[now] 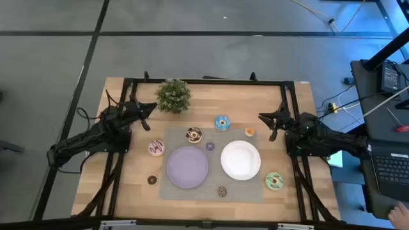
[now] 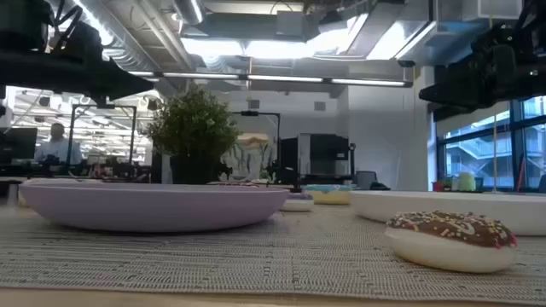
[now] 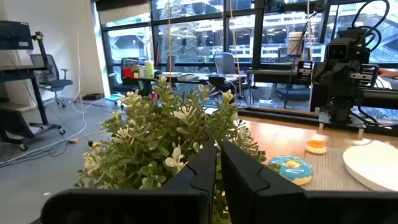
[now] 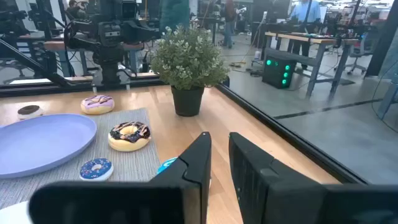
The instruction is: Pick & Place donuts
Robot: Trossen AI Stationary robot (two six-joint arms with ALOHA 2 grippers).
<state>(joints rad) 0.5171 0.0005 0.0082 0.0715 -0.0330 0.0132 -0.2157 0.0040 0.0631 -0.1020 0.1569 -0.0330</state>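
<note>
Several toy donuts lie flat on the table and the grey mat [image 1: 172,137]: pink [image 1: 156,148], chocolate-white [image 1: 193,135], blue [image 1: 222,122], orange [image 1: 250,131], a small purple one [image 1: 210,146], dark brown [image 1: 152,180], a brown sprinkled one [image 1: 222,191] and green [image 1: 275,181]. My left gripper [image 1: 149,114] hovers at the left, beside the potted plant [image 1: 173,96]; its fingers are together and empty. My right gripper [image 1: 266,122] hovers at the right near the orange donut, open by a narrow gap and empty. The right wrist view shows the chocolate-white donut [image 4: 129,135] and the pink donut [image 4: 97,103].
A lilac plate [image 1: 186,167] and a white plate [image 1: 240,160] sit side by side on the mat, both bare. The plant stands at the far edge, just ahead of my left gripper [image 3: 217,163]. A dark frame runs along the table's edges. A person's hand [image 1: 399,211] shows at a laptop off the right.
</note>
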